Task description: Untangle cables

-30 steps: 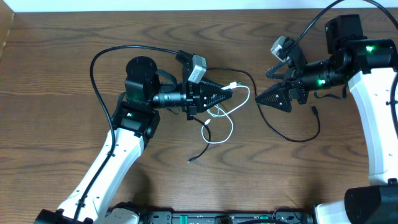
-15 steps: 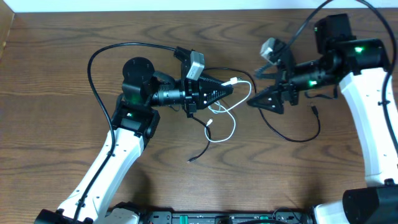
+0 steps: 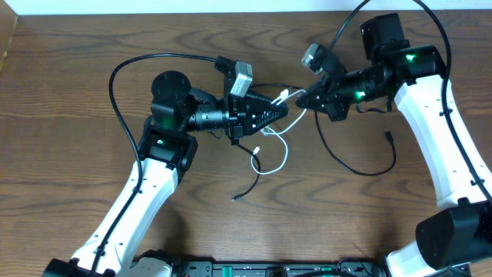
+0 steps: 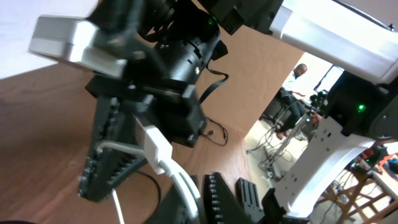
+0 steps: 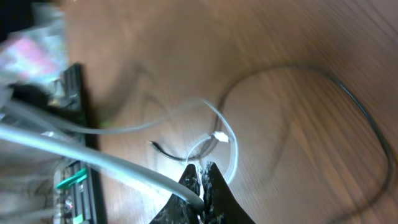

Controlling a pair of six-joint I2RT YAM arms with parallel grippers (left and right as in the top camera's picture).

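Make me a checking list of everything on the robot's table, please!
surface: brown wood-grain table.
job's things: white cable and black cable, crossing between the arms, not yet apart.
clutter: nothing seen.
grippers: left gripper shut on the white cable near its plug; right gripper shut, seemingly pinching the white cable too.
cables: thick black arm wires loop over the table.
surroundings: pale wall strip past the table's far edge; a person far off in the left wrist view.
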